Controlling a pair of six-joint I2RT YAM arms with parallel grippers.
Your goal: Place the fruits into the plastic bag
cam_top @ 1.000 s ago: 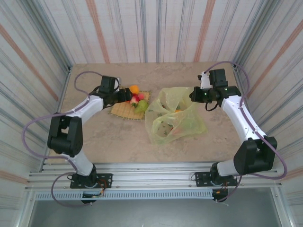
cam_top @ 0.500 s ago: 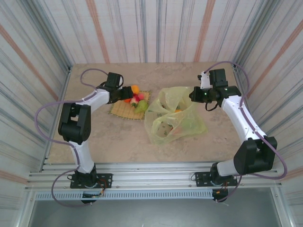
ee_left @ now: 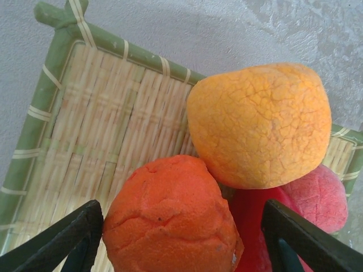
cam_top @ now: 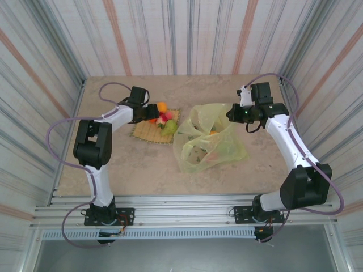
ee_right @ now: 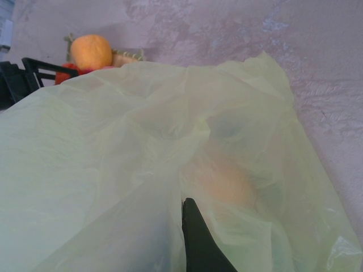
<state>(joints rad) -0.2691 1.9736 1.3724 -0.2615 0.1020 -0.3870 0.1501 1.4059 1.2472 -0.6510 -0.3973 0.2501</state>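
Fruits (cam_top: 163, 118) lie heaped on a woven mat (cam_top: 146, 133). The left gripper (ee_left: 180, 226) stands wide astride an orange-red fruit (ee_left: 170, 221). Four show close up; a green fruit (cam_top: 170, 126) makes five from above. The right gripper (cam_top: 231, 116) pinches the plastic bag (cam_top: 207, 141), whose film blurs at least one orange fruit (ee_right: 224, 181) inside.

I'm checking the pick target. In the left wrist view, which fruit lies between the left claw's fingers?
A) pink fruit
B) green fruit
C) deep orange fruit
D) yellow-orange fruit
C: the deep orange fruit sits between the two dark fingers of the left claw, with the yellow-orange fruit beyond it on the woven mat.
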